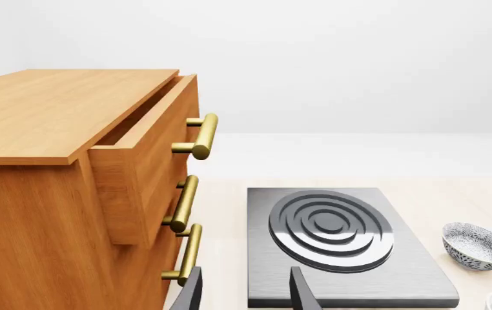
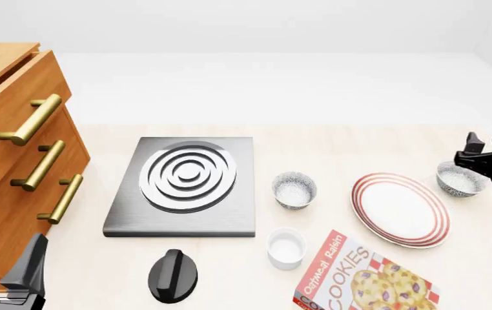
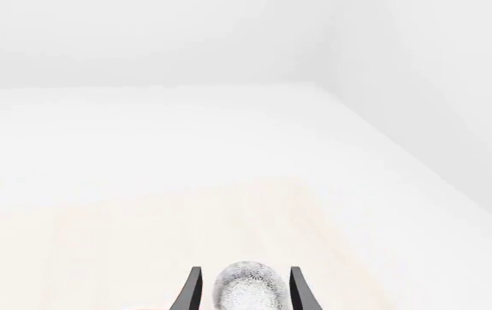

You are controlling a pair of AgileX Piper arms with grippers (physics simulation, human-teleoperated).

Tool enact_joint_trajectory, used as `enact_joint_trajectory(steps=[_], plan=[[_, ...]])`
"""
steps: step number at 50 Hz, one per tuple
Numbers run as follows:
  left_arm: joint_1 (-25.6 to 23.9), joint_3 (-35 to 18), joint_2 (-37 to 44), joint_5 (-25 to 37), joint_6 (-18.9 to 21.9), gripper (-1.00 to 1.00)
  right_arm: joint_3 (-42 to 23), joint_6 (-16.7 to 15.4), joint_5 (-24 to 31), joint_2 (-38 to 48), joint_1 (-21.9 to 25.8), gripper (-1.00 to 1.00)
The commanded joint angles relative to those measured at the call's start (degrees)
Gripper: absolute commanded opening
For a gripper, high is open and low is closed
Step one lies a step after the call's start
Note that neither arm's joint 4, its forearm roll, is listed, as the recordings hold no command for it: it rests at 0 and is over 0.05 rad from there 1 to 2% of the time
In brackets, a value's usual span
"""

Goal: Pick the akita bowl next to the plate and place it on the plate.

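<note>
The plate (image 2: 399, 208), white with red rings, lies at the right of the table. Just beyond its right edge stands an akita bowl (image 2: 458, 180), speckled grey outside and white inside. My right gripper (image 2: 469, 151) hovers open short of that bowl. In the right wrist view the bowl (image 3: 246, 288) shows between the two spread fingers of the right gripper (image 3: 246, 298), with nothing gripped. A look-alike bowl (image 2: 294, 190) stands left of the plate, beside the stove; it is also in the left wrist view (image 1: 477, 245). My left gripper (image 2: 3, 259) is open and empty at the near left.
A wooden drawer cabinet (image 2: 9, 148) with brass handles fills the left, its top drawer (image 1: 147, 152) pulled out slightly. A grey stove plate (image 2: 186, 184) lies mid-table with a black knob (image 2: 174, 276) in front. A white ramekin (image 2: 286, 247) and a cookie box (image 2: 362, 279) sit near the front.
</note>
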Motion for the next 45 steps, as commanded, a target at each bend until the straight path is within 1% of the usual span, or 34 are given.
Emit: enact_joint_trajectory(steps=[1,22,45], plan=[[0.0,0.0,0.0,0.0,0.0,1.00,-1.0,0.6,0.7,0.8,-1.5,1.00],[0.0,0.0,0.0,0.0,0.0,1.00,-2.9,2.0,1.8,2.3,-4.7,1.00],[0.0,0.0,0.0,0.0,0.0,1.00,-4.0,2.8,2.3,3.7,-6.1,1.00]])
